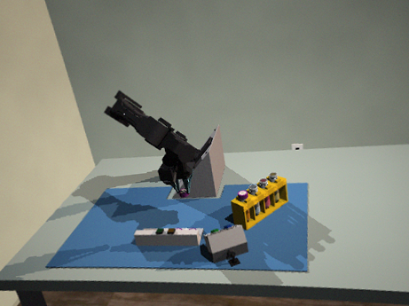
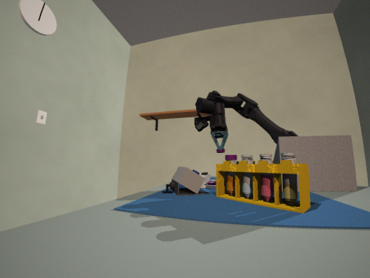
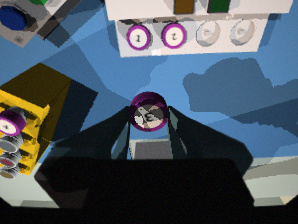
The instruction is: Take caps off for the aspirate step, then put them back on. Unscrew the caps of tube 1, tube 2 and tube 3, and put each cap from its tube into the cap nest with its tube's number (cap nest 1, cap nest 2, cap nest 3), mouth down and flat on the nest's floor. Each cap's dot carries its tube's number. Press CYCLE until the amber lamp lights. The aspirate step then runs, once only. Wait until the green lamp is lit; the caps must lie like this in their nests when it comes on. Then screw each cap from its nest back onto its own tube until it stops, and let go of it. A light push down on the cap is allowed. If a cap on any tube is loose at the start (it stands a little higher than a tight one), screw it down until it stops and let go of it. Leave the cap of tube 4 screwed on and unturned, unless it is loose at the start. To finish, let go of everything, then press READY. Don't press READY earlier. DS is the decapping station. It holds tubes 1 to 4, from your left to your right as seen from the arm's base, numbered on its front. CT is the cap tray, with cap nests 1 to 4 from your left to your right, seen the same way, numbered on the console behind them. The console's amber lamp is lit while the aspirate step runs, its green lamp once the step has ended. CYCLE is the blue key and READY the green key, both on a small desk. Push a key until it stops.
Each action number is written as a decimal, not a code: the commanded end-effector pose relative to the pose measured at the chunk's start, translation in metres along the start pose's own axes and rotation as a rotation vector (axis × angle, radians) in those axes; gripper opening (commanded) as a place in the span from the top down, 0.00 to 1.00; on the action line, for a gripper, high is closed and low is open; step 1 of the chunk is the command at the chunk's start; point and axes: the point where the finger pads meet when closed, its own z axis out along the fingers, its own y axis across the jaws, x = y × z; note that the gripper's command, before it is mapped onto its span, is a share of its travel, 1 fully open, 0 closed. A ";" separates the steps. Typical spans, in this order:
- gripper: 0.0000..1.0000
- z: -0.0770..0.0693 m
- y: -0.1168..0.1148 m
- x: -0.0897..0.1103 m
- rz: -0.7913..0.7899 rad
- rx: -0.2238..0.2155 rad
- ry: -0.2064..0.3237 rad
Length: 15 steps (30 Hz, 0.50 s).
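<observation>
My gripper (image 3: 148,112) (image 1: 182,191) (image 2: 220,146) is shut on the purple cap marked 3 (image 3: 148,113) (image 1: 184,194) (image 2: 220,151) and holds it in the air over the blue mat (image 3: 235,120), short of the cap tray (image 3: 156,50) (image 1: 167,238). Caps 1 (image 3: 138,37) and 2 (image 3: 174,35) lie in their nests. Nest 3 (image 3: 207,32) and nest 4 (image 3: 241,31) are empty. The yellow decapping station (image 3: 22,107) (image 1: 261,204) (image 2: 262,167) has one purple cap on tube 4 (image 3: 9,125) (image 1: 242,195) (image 2: 230,158); the other three tubes (image 2: 265,156) stand open.
The small desk (image 1: 226,243) (image 2: 188,179) with the blue key (image 3: 12,18) stands beside the tray. The console's amber lamp (image 3: 184,5) and green lamp (image 3: 218,5) look unlit. A grey slanted panel (image 1: 211,166) (image 2: 321,161) stands by the arm's base.
</observation>
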 end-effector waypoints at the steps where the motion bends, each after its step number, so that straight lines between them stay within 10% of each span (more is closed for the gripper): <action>1: 1.00 -0.010 -0.009 -0.006 -0.051 0.010 -0.041; 15: 1.00 -0.012 -0.083 -0.038 -0.051 0.011 -0.042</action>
